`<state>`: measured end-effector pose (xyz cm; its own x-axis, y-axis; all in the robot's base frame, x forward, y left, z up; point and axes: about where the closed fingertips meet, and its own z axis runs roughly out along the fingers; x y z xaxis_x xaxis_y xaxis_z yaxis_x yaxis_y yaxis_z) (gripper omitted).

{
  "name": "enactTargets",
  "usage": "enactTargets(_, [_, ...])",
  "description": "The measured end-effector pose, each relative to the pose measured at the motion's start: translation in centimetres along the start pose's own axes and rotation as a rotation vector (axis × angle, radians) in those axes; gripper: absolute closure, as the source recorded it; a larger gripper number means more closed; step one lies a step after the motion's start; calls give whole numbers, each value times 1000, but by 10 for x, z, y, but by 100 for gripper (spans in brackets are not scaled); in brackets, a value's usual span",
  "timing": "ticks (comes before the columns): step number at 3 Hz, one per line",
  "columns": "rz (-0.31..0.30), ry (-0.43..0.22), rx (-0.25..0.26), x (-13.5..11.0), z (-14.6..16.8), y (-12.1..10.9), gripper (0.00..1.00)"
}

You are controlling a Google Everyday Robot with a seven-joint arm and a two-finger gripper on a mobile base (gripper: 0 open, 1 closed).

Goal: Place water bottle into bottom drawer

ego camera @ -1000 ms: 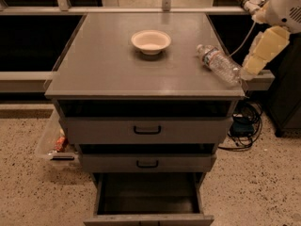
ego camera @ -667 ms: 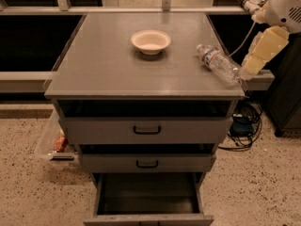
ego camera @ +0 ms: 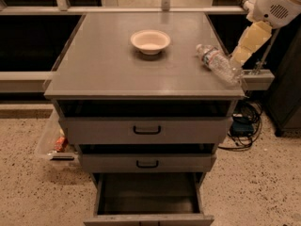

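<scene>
the bottle (ego camera: pixel 216 61) lies on its side at the cabinet top's (ego camera: pixel 103 65) right edge, cap pointing back-left, base end meeting the gripper (ego camera: pixel 237 59), its grip impossible to tell, the drawer (ego camera: pixel 148 194) open below.

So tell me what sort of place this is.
Likely a lab or workshop test area: a grey metal drawer cabinet on speckled floor, cables beside it, and the robot's pincer by the water bottle on top.
</scene>
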<state>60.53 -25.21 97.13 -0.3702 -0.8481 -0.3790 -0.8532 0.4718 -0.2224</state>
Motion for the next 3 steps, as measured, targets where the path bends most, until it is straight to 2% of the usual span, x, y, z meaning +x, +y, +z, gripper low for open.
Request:
enactTargets(1, [38, -16, -40, -3, 38, -25, 0])
enactTargets(3, [78, -47, -136, -10, 112, -46, 0])
